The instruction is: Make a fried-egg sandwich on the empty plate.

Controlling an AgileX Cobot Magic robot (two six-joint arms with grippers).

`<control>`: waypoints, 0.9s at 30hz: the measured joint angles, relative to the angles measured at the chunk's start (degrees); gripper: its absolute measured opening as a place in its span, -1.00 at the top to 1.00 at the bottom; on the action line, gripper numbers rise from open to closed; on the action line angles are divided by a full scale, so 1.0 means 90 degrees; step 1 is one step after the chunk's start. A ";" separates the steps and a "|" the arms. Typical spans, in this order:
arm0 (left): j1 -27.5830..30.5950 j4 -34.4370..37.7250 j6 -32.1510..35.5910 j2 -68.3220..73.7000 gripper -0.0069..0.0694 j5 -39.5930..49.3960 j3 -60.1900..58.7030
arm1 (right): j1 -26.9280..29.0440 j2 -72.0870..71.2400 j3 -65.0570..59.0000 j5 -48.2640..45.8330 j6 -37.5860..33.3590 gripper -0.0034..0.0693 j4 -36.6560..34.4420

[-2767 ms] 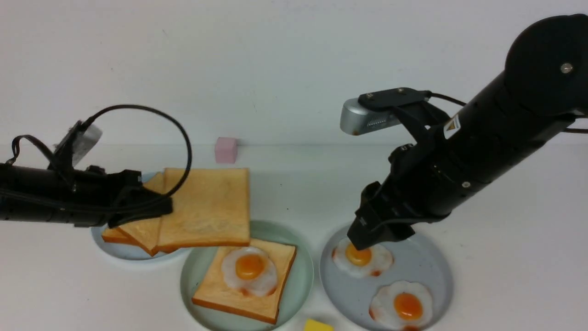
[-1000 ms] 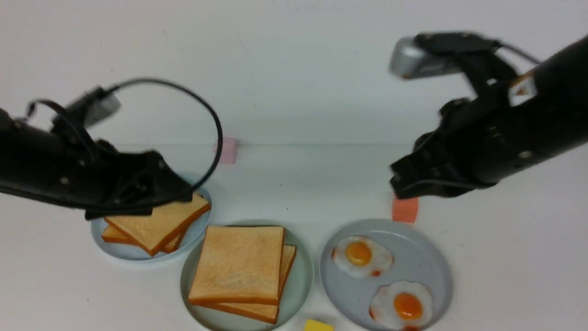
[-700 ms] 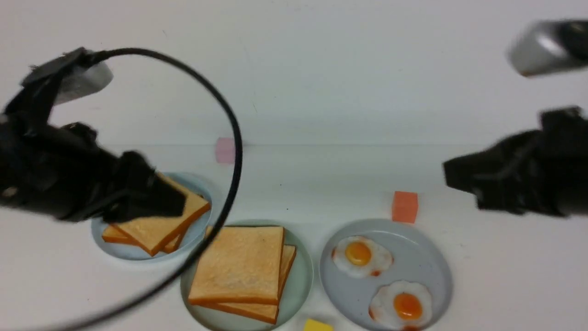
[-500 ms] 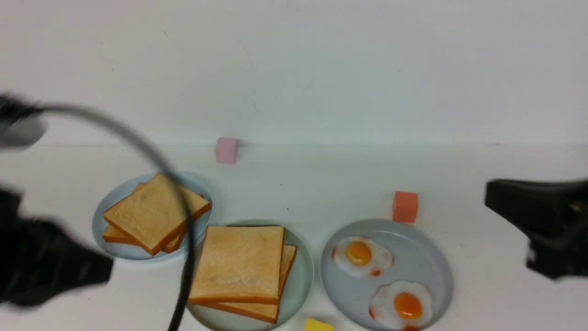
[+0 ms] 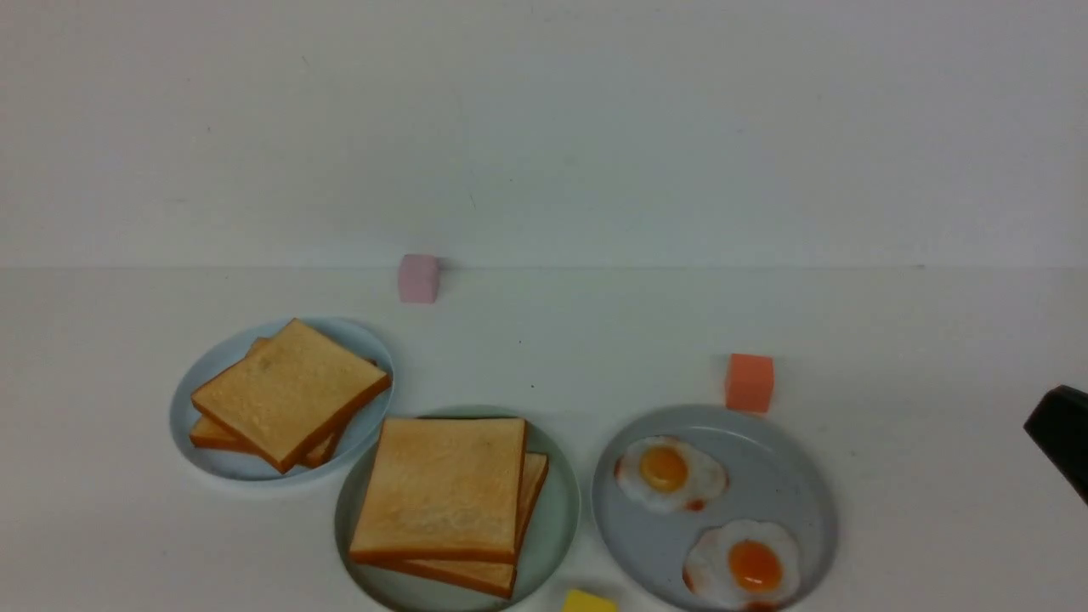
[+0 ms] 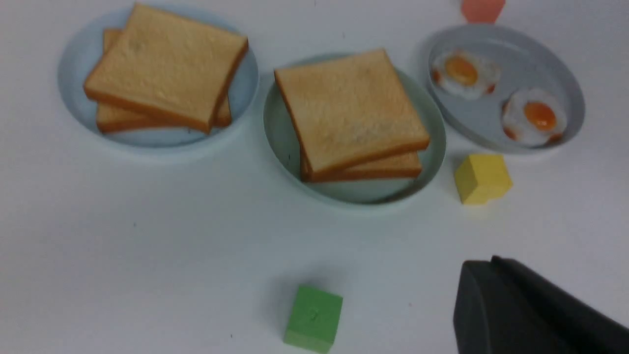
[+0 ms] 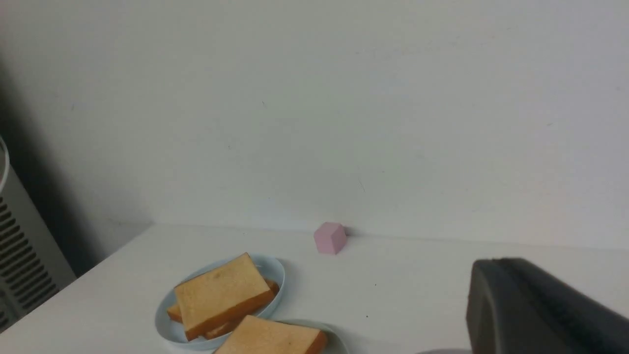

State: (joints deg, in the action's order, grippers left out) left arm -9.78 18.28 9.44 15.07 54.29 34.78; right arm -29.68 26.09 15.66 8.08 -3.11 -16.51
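The fried-egg sandwich stands on the empty plate (image 5: 563, 510), the pale mint-green one: a top toast slice (image 5: 442, 489) lies on a lower slice (image 5: 532, 476). The top slice covers whatever lies between them, so no egg shows there. The left wrist view shows the same stack (image 6: 351, 105) on that plate (image 6: 435, 147). My left gripper (image 6: 479, 264) is shut and empty, well back from the plates, and out of the front view. My right gripper (image 7: 486, 266) is shut and empty; only its tip (image 5: 1061, 425) shows at the front view's right edge.
A grey-blue plate (image 5: 790, 484) on the right holds two fried eggs (image 5: 670, 474). A pale-blue plate (image 5: 374, 348) on the left holds two toast slices (image 5: 289, 391). There are also a pink cube (image 5: 418, 278), an orange cube (image 5: 749, 382), a yellow cube (image 5: 588, 602) and a green cube (image 6: 313, 317).
My left gripper let the top toast go onto the egg and lower slice. Both arms then pulled back, the left out of the front view, the right to its edge.
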 joint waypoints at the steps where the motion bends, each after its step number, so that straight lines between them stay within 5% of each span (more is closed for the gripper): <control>1: 0.0000 0.0000 0.0000 -0.0027 0.85 -0.0056 0.0000 | 0.0000 -0.0006 0.0000 0.0000 0.0000 0.90 0.0000; 19: 0.0000 -0.0012 0.0032 -0.0033 0.85 -0.0126 -0.0005 | 0.0000 -0.0028 -0.0005 0.0029 -0.0017 0.87 0.0000; 27: 0.0000 -0.0678 -0.0092 -0.0238 0.85 -0.1477 -0.0466 | 0.0000 -0.0028 -0.0005 0.0029 -0.0017 0.85 0.0000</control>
State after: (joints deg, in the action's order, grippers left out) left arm -9.78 12.18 8.61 12.93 41.00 30.58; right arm -29.68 25.84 15.62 8.34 -3.26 -16.51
